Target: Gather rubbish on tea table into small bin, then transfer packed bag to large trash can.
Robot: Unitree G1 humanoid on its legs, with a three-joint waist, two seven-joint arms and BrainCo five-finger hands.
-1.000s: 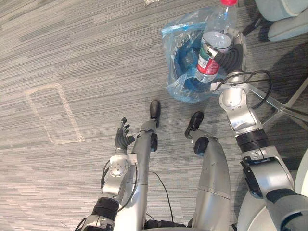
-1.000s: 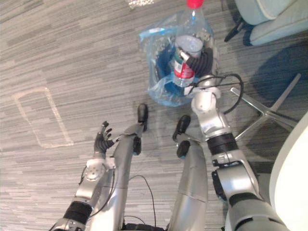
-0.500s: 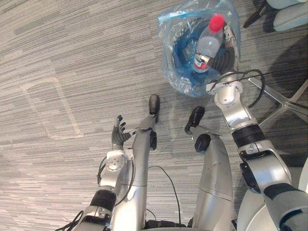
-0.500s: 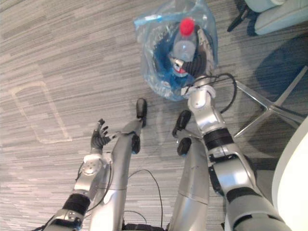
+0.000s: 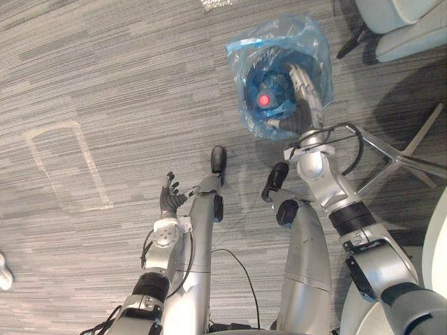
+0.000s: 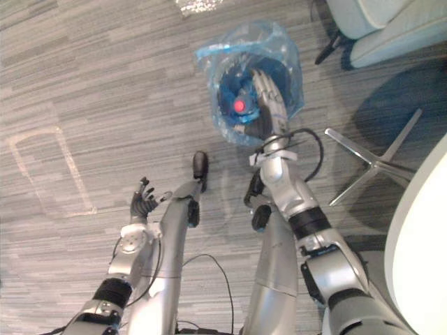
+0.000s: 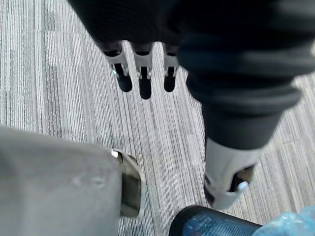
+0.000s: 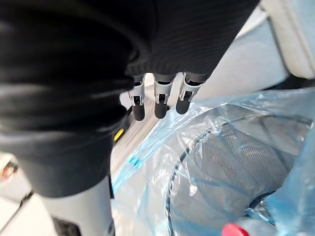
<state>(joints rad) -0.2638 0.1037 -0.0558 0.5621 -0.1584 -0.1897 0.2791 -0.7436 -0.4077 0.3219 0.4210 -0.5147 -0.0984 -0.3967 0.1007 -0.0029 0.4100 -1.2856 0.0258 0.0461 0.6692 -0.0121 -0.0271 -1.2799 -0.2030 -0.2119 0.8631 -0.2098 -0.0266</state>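
A small mesh bin lined with a blue plastic bag (image 5: 243, 56) stands on the grey carpet ahead of me. A clear plastic bottle stands inside it, its red cap (image 5: 265, 100) pointing up; the cap (image 8: 235, 229) also shows in the right wrist view. My right hand (image 5: 302, 87) hovers over the bin's right side, fingers (image 8: 158, 98) straight and holding nothing. My left hand (image 5: 169, 199) hangs low at my left, open and empty, with its fingers (image 7: 142, 73) spread above the carpet.
An office chair's star base (image 5: 408, 157) lies just right of the bin, with a pale seat (image 5: 405, 28) beyond it. A white table edge (image 6: 419, 244) curves in at the right. A taped rectangle (image 5: 66, 167) marks the carpet at left.
My right hand tipped the bottle into the bin and let go; its fingers have straightened. The bottle now sits inside the bag. The camera has shifted slightly.
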